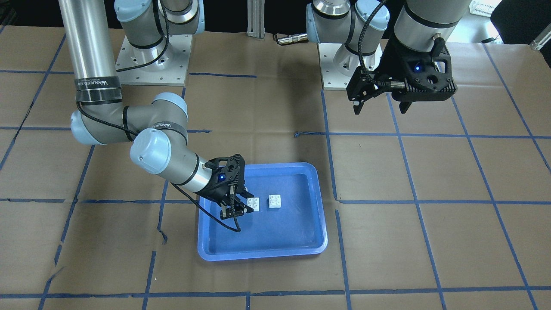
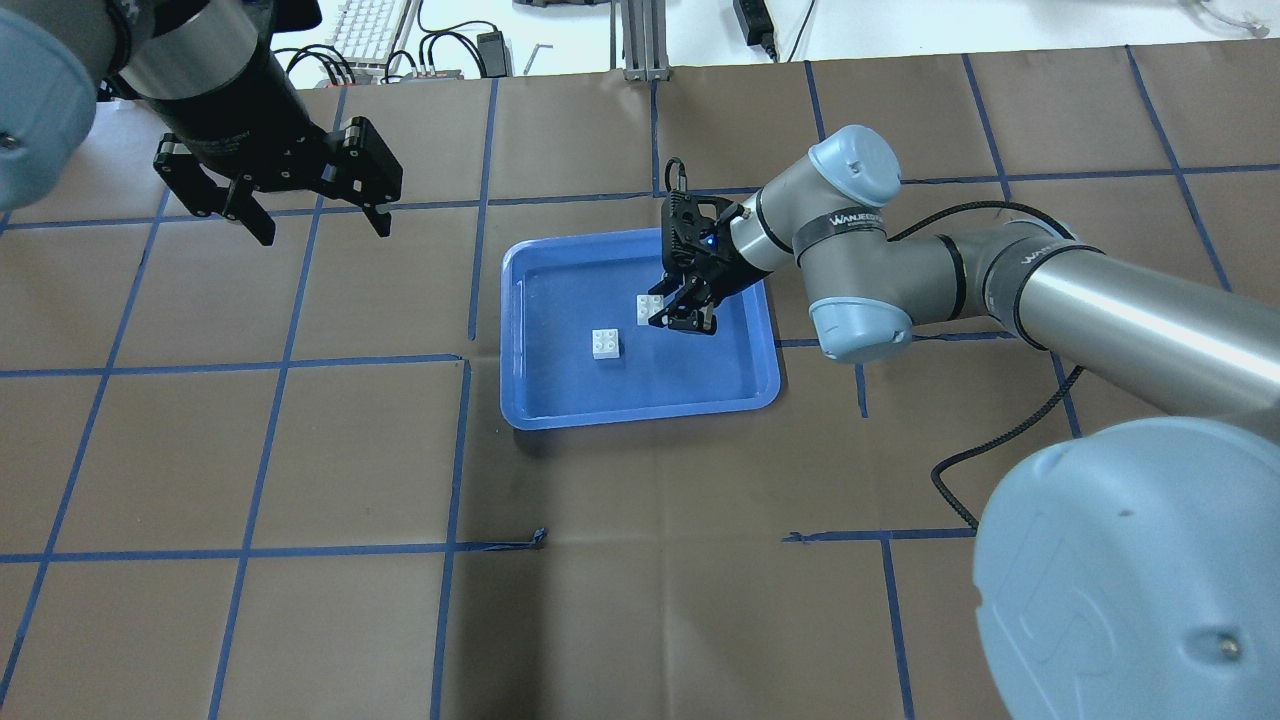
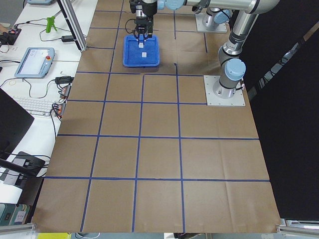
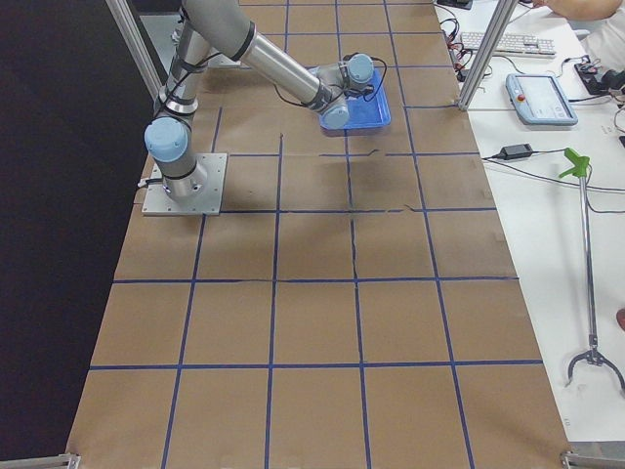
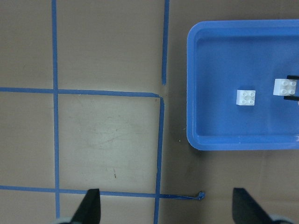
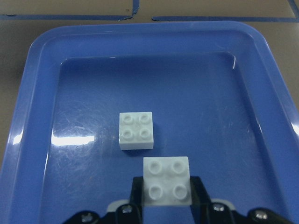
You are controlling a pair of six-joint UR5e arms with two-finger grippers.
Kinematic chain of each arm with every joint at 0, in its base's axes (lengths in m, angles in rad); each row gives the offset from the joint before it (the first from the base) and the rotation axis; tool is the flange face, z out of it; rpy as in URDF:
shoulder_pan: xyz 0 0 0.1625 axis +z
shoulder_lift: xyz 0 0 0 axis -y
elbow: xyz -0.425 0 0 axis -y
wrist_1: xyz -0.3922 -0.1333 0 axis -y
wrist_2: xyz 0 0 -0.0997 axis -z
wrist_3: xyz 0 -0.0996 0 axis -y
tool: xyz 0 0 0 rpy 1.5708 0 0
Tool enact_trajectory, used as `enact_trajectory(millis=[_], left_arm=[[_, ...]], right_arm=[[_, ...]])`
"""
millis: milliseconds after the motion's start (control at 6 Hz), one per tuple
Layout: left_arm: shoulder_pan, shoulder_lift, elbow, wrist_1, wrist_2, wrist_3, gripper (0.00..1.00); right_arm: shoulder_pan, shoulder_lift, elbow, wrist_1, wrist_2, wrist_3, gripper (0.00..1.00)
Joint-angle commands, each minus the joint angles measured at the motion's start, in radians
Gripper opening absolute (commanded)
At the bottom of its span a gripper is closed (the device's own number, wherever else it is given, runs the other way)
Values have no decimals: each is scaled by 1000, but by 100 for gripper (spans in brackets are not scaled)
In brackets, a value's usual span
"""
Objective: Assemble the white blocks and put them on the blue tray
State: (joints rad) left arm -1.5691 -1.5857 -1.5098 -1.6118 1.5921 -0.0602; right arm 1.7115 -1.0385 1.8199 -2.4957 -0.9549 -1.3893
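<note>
Findings at the moment of inspection:

1. The blue tray was found lying flat on the brown-papered table, which was marked with a grid of blue tape lines.

2. Both bricks were located inside the tray, on or just over its floor, studs upward. They were not joined. A narrow gap of blue floor was seen between them in the right wrist view.

3. The right gripper was recorded reaching down into the tray at a slant. Its fingers were closed against two opposite sides of the held white block, which was pinched between them. Whether this brick was resting on the tray floor or raised slightly off it could not be determined.

4. The loose white block was observed just beside the held one, toward the middle of the tray, and was touched by nothing.

5. The left gripper was found raised above bare table, well apart from the tray. Its fingers were spread wide, and nothing was seen between them. The tray and both bricks were visible in its wrist camera.
</note>
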Motion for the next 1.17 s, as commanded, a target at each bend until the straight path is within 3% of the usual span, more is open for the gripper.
enact_trajectory(millis=[0, 1000], left_arm=[[0, 0, -3, 1, 0, -9, 99], [0, 3, -10, 1, 0, -9, 99]], right_arm=[[11, 23, 16, -35, -2, 3, 31], [34, 44, 22, -45, -1, 33, 33]])
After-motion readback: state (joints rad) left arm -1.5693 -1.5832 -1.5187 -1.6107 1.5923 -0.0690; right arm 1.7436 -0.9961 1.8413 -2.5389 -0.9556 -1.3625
